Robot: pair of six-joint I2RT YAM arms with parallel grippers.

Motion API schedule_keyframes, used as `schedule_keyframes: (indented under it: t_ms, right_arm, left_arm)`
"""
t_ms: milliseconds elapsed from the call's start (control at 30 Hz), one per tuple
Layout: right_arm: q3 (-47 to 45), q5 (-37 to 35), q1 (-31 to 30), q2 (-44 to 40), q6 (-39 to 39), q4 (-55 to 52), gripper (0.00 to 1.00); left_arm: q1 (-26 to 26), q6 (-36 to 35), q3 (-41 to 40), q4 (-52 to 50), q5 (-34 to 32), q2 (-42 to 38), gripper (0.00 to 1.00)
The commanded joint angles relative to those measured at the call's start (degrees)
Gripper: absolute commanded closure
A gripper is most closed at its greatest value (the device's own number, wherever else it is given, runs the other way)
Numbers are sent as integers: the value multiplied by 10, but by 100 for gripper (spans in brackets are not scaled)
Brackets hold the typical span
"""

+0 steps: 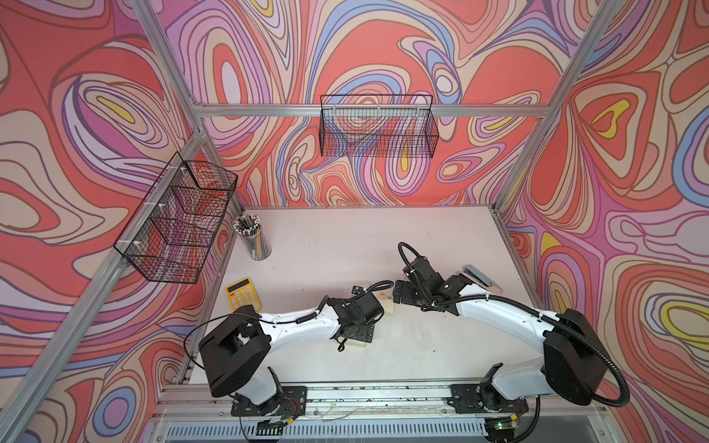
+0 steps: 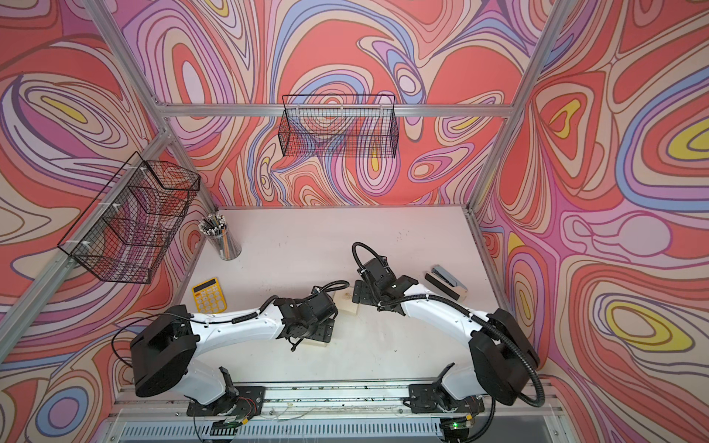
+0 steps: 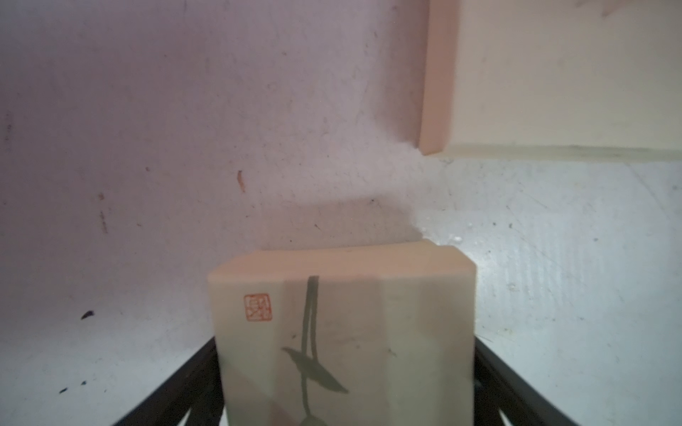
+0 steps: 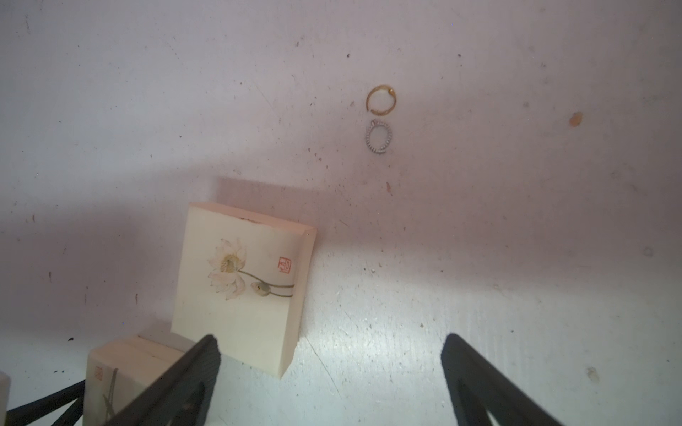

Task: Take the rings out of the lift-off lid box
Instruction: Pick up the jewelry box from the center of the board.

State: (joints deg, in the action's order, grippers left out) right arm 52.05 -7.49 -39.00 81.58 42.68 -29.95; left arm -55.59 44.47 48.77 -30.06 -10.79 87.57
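Note:
Two rings lie close together on the bare table in the right wrist view, a gold-coloured ring [image 4: 381, 99] and a silvery ring [image 4: 378, 138], both outside any box. A flat cream box [image 4: 240, 280] printed with a lotus rests near them, also seen in both top views [image 1: 385, 303] [image 2: 347, 301]. My left gripper [image 3: 343, 405] is closing on a second cream box [image 3: 343, 332] that bears a stem and a red seal, its fingers at both sides. My right gripper [image 4: 330, 369] hangs open over bare table. The arms hide the rings in both top views.
A yellow calculator [image 1: 243, 293] lies at the left and a cup of pencils [image 1: 253, 236] stands at the back left. A stapler [image 1: 479, 276] sits at the right. Black wire baskets [image 1: 378, 126] hang on the back and left walls.

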Motion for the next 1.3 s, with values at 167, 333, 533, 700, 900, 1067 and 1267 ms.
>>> schedule_keyframes:
  t_ms: [167,333,533,700,900,1067,1267]
  right_arm:
    - [2,2,3,1,4,4,2]
    - [1,5,3,-7,6,0,2]
    - [-6,6,8,-26,8,-6,2]
    - [-12,-4,10,-45,7,-19,2]
    - [-32,-10,18,-76,18,-30,2]
    - [-56,7,23,-98,30,-21,1]
    - [-86,49,23,-104,34,26,2]
  left_arm:
    - [60,-19,-15,14,14,-12,10]
    - [72,-58,35,-4,-6,23,12]
    - [77,-90,111,2,5,90,12]
    - [78,-109,163,1,29,144,15]
    - [77,-108,185,20,54,153,17]
    - [77,-119,195,14,56,138,17]
    - [80,-136,213,-13,54,126,16]
